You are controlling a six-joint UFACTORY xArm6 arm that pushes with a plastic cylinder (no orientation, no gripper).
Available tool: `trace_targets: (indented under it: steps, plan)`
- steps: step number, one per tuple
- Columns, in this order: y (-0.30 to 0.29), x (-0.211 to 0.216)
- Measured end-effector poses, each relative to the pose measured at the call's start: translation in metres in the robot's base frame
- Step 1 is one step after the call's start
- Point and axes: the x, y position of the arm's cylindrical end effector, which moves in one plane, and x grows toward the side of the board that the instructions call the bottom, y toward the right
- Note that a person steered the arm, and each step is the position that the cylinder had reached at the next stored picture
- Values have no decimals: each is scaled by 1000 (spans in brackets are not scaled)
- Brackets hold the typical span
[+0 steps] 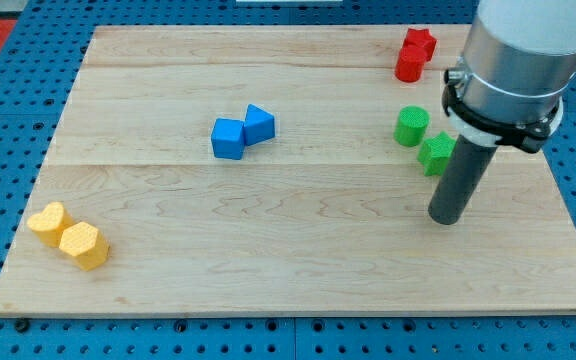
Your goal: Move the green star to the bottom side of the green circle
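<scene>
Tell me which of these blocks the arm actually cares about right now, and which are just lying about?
In the job:
green star, beside the rod
green circle, touching the star's upper left
my tip, just below the star

Lying about:
two red blocks, top right
two blue blocks, middle
two yellow blocks, bottom left

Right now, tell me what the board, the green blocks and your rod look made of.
The pale board looks like unvarnished wood: grain lines and plank seams show, matte. The green circle and green star look like matte plastic, faintly ribbed, possibly 3D-printed. My dark rod, tip just below the star, looks like smooth plastic or metal; I cannot tell which.
</scene>
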Motion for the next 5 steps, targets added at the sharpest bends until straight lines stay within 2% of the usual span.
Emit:
trace_targets:
  steps: [1, 3, 5]
  plan:
    - [24, -2]
    - [113, -46]
    - [107, -70]
